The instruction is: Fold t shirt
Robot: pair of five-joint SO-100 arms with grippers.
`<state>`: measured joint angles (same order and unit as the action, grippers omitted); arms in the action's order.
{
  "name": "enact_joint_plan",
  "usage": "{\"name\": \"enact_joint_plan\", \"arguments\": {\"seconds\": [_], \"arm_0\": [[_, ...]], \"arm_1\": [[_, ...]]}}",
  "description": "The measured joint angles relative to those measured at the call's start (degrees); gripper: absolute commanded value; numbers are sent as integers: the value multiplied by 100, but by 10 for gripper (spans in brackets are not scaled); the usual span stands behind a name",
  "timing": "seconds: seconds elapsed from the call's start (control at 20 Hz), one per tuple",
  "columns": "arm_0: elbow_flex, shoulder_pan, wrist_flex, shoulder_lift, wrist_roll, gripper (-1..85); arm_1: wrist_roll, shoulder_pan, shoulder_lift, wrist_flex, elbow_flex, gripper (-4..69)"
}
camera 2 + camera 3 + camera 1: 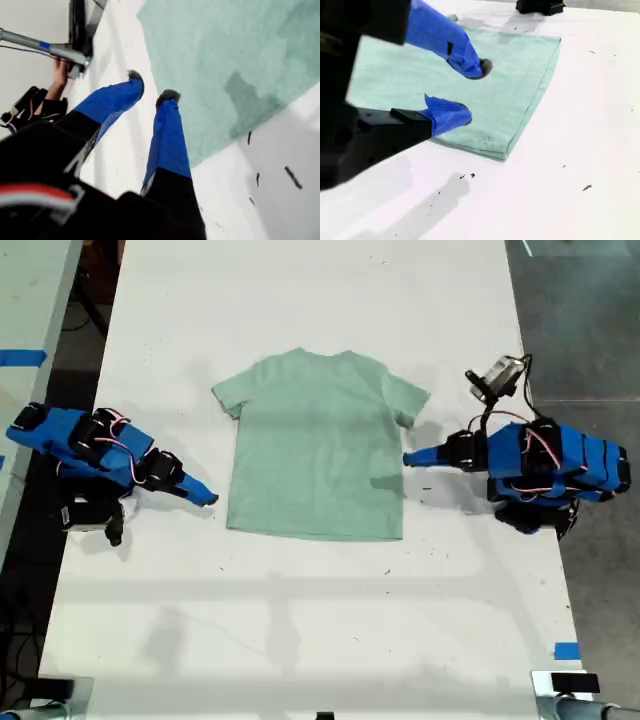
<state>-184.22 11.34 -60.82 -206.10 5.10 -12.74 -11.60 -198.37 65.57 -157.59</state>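
Mint t shirt (318, 445) lies flat. My first pincer (150, 85) and my second pincer (474, 92), jaws apart, should probably grip opposite edges evenly.

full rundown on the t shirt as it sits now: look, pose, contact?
The t shirt is plain mint green, looks like soft cotton, with a round neck and short sleeves. It lies flat and unfolded mid-table, neck toward the exterior view's top, hem toward its bottom. Faint creases only. Both grippers sit at its side edges with open jaws; whether either touches the cloth is unclear.
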Motion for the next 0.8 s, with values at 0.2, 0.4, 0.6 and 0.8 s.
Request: {"name": "enact_joint_plan", "arguments": {"seconds": [0.2, 0.4, 0.6, 0.8], "arm_0": [[0, 0, 0, 0, 0, 113], [0, 0, 0, 0, 0, 113], [0, 0, 0, 0, 0, 113], [0, 0, 0, 0, 0, 113]], "arm_1": [[-905, -1696, 1872, 650, 2180, 174], [-1705, -3340, 5326, 1336, 4307, 240], [-2276, -4544, 8323, 1239, 5001, 263], [-2540, -5001, 10037, 483, 5001, 249]]}}
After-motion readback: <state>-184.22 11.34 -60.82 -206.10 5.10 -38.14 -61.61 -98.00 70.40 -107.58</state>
